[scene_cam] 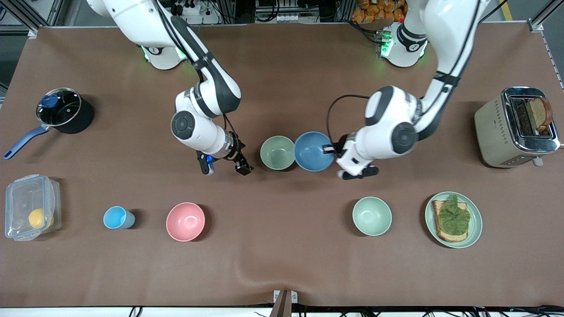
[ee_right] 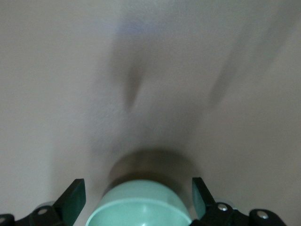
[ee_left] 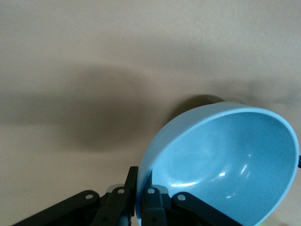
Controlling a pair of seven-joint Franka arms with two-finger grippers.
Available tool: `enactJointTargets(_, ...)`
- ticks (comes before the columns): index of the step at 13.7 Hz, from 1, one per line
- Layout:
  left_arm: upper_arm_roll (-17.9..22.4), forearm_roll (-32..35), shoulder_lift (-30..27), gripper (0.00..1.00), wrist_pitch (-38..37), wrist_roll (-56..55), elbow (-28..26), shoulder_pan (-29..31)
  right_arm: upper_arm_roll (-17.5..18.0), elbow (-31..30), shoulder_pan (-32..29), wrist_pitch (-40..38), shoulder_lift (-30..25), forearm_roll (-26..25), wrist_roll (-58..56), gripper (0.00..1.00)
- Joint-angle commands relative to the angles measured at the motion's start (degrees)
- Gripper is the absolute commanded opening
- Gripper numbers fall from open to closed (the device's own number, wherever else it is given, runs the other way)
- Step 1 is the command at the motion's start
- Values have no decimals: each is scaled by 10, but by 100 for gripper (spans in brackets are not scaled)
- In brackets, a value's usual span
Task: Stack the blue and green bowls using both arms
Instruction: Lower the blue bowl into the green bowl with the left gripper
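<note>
The round matte medium-blue bowl is held by its rim in the left gripper, beside the round sage-green bowl at mid-table. The right gripper, jaws spread wide, hangs beside the green bowl, toward the right arm's end.

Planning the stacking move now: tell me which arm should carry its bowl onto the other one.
Left. The left gripper is shut on the blue bowl rim, bowl tilted beside the green bowl. The right gripper is open, with the green bowl beside it.
</note>
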Motion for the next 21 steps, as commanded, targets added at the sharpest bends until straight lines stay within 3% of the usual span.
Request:
enactJointTargets(1,3,-12,7,0,11,-4,0,-2,4,-15,8,52,14,19,-24,100)
enactJointTargets(5,3,-12,12,0,22,-17,1,-13,6,-21,16,93,28,20,-25,100)
enactJointTargets(12,6,-5,56,0,63,-59,7,-73,6,-22,33,110,33,87,-21,100)
enactJointTargets(21,10,-5,105,0,95,-80,40,-102,5,-24,32,112,33,89,-24,100)
